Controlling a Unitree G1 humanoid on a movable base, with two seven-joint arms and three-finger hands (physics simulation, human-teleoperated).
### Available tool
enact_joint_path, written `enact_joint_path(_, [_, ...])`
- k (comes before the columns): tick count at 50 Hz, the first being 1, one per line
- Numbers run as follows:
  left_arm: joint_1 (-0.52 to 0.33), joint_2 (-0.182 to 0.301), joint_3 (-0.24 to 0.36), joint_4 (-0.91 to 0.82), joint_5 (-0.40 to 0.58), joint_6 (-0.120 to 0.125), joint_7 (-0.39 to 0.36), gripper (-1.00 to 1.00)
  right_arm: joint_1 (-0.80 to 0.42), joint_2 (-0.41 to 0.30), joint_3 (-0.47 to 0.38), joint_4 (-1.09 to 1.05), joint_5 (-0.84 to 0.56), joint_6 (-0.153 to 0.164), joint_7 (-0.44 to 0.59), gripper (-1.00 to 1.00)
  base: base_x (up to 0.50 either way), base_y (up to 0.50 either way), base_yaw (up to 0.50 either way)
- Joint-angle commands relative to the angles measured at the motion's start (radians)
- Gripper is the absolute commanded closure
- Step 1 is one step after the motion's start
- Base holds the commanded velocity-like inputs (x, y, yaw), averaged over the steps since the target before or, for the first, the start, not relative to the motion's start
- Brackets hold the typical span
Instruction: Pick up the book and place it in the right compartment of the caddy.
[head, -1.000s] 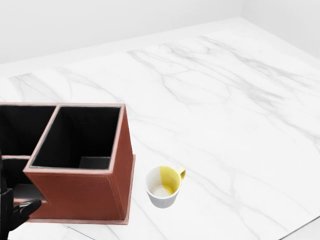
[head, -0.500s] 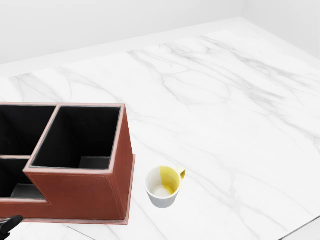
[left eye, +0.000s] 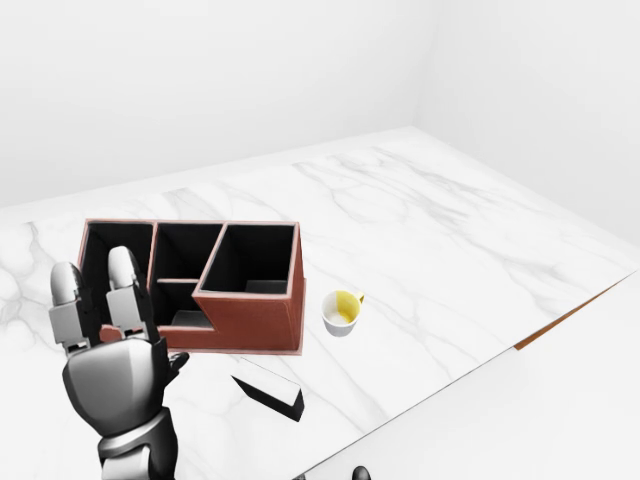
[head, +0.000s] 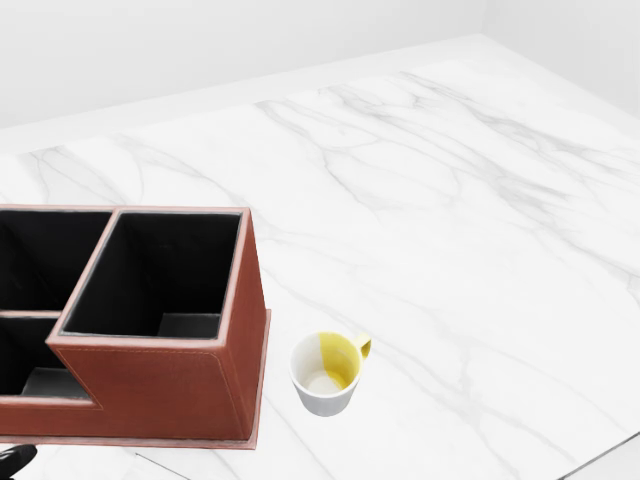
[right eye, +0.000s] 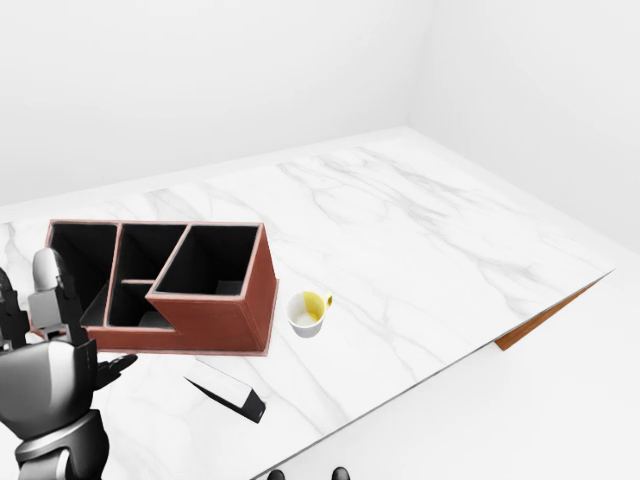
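The book (left eye: 270, 394) lies flat on the marble table, pale on top with a dark edge, just below the caddy's right corner in the left-eye view. The brown leather caddy (left eye: 250, 318) has black compartments; its right compartment (head: 160, 272) is the tall, deep one and holds nothing. My left hand (left eye: 108, 318) is raised to the left of the book and below the caddy's left end, fingers (left eye: 123, 280) upright and spread, holding nothing. Two dark tips (right eye: 340, 473) at the right-eye view's bottom edge look like my right hand; its state does not show.
A white mug (head: 325, 373) with a yellow inside stands just right of the caddy. The marble table (left eye: 450, 250) stretches wide to the right and top of the view. Its near edge (left eye: 560, 320) runs diagonally at lower right.
In the head view my left hand's black shape has sunk from beside the caddy's lower left to a sliver at the bottom-left corner. Caddy and mug have not moved.
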Motion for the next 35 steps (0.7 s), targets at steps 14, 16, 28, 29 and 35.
enact_joint_path(14, [0.081,0.001,0.044,0.035,0.022,0.0,0.0,-1.0,-0.007,-0.007,0.0,-0.018,-0.012,0.0,0.024,-1.0,0.0,0.0,0.0])
enact_joint_path(16, [0.084,-0.001,0.049,0.039,0.01,0.0,0.0,-1.0,-0.008,-0.008,0.001,-0.017,-0.014,0.0,0.024,-1.0,0.0,0.0,0.0])
enact_joint_path(28, [0.107,-0.017,0.069,0.069,0.035,0.0,0.0,-1.0,-0.006,-0.007,-0.002,-0.024,-0.011,0.0,0.021,-1.0,0.0,0.0,0.0])
enact_joint_path(29, [0.107,-0.018,0.069,0.069,0.036,0.0,0.0,-1.0,-0.006,-0.007,-0.002,-0.024,-0.011,0.0,0.021,-1.0,0.0,0.0,0.0])
enact_joint_path(35, [0.134,-0.006,0.059,0.115,0.139,0.0,0.0,-1.0,-0.007,-0.007,0.0,-0.023,-0.015,0.0,0.022,-1.0,0.0,0.0,0.0])
